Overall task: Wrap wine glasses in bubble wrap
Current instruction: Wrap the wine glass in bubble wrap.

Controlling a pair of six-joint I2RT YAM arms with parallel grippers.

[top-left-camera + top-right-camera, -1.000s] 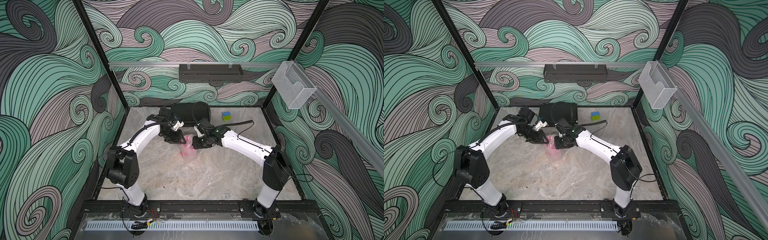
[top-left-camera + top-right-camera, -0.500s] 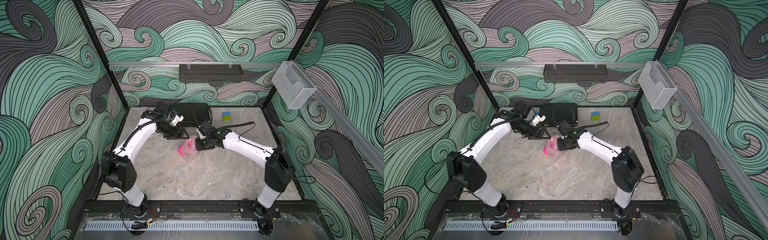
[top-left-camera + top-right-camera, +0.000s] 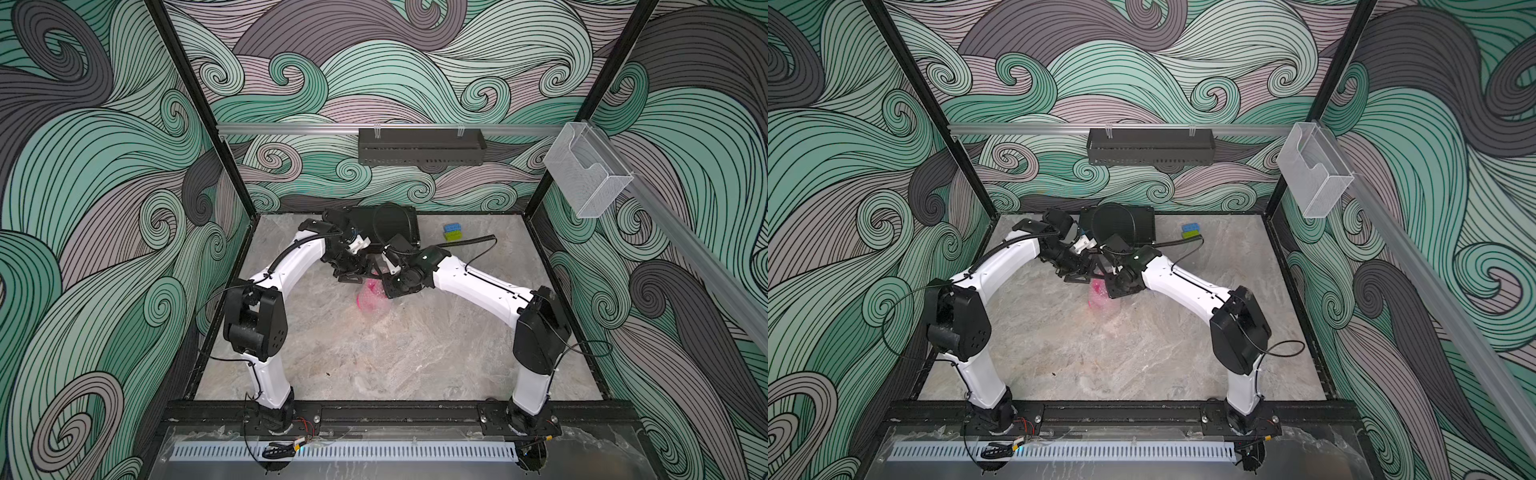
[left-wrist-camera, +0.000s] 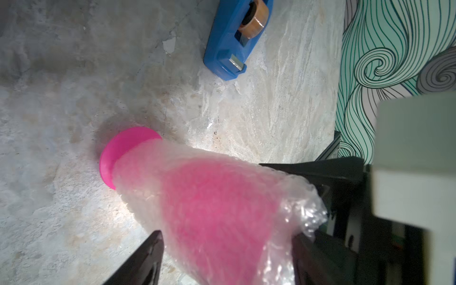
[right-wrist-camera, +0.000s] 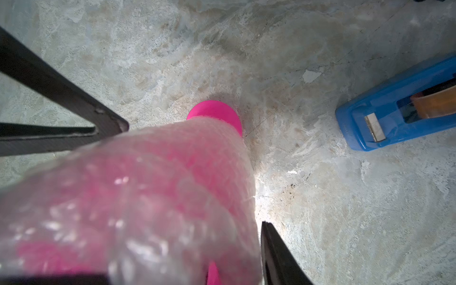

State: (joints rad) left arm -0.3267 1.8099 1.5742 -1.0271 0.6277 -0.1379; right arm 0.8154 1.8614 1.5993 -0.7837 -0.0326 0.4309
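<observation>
The pink wine glass (image 3: 368, 297) (image 3: 1100, 297) is rolled in clear bubble wrap (image 4: 303, 209) (image 5: 123, 197). Only its round foot (image 4: 118, 158) (image 5: 214, 113) sticks out bare, low over the marble floor. I cannot tell whether the foot touches the floor. My right gripper (image 3: 390, 286) (image 5: 158, 251) is shut on the wrapped bowl, holding it from the right. From the left, my left gripper (image 3: 357, 276) (image 4: 227, 237) stands open, its jaws wide on either side of the wrapped bowl without pinching it.
A blue tape dispenser (image 4: 234, 42) (image 5: 394, 108) lies on the floor close beyond the glass. A black box (image 3: 382, 224) sits against the back wall. A small blue and green object (image 3: 453, 231) lies at the back right. On the walls hang a black rack (image 3: 419, 145) and a clear bin (image 3: 586, 174).
The left gripper let go and opened wide, drew back toward the rear, then came back around the wrapped glass. The right gripper kept its hold while the glass tilted and swung back.
</observation>
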